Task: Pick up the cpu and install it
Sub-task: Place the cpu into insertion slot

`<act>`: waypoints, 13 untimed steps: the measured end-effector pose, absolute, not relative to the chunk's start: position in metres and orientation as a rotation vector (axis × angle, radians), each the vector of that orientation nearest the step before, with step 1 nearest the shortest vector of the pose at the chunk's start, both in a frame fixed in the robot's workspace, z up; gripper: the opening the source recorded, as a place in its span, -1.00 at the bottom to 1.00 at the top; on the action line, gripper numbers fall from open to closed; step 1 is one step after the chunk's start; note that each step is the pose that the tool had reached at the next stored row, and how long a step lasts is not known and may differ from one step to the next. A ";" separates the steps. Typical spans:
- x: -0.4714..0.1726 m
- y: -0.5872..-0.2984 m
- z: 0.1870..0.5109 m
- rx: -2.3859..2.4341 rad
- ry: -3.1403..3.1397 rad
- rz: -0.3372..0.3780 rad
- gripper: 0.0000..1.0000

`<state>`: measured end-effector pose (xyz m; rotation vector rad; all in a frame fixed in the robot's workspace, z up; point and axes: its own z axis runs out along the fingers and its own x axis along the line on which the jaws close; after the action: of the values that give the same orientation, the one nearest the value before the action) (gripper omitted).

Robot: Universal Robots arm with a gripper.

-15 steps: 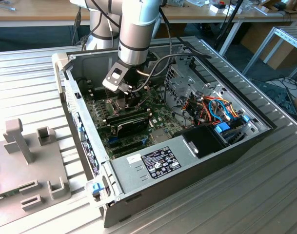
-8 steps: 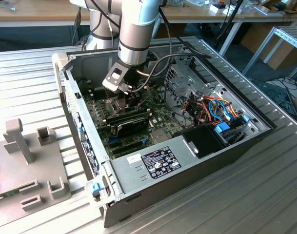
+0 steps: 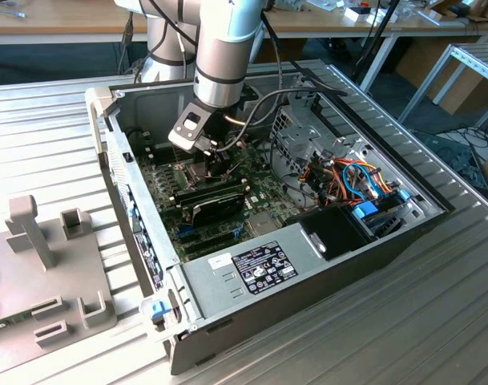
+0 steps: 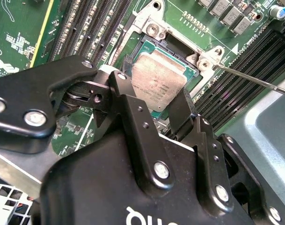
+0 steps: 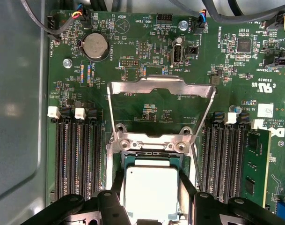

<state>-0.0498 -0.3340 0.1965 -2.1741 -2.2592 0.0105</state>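
The flat, square cpu (image 5: 150, 192), with its dull grey metal top, is clamped at opposite edges by the matte black hand (image 4: 155, 89) over the green motherboard's (image 5: 217, 51) socket. It is possibly not yet seated. The hinged steel frame (image 5: 161, 86) stands open.

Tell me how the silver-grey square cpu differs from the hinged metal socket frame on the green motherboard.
The silver-grey square cpu is a solid plate; the hinged metal socket frame is an open outline with green board showing through it. The cpu sits at the socket between the fingers of the black gripper; the frame is swung open away from it, held by nothing. The frame is wider. Both are pale grey metal.
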 end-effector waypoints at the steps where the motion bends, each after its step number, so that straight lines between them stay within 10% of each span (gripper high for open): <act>1: -0.050 -0.334 0.197 -2.174 -2.259 0.010 0.09; 13: -0.050 -0.333 0.200 -2.174 -2.259 0.010 0.36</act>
<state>-0.0497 -0.3334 0.2003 -2.1742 -2.2594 0.0104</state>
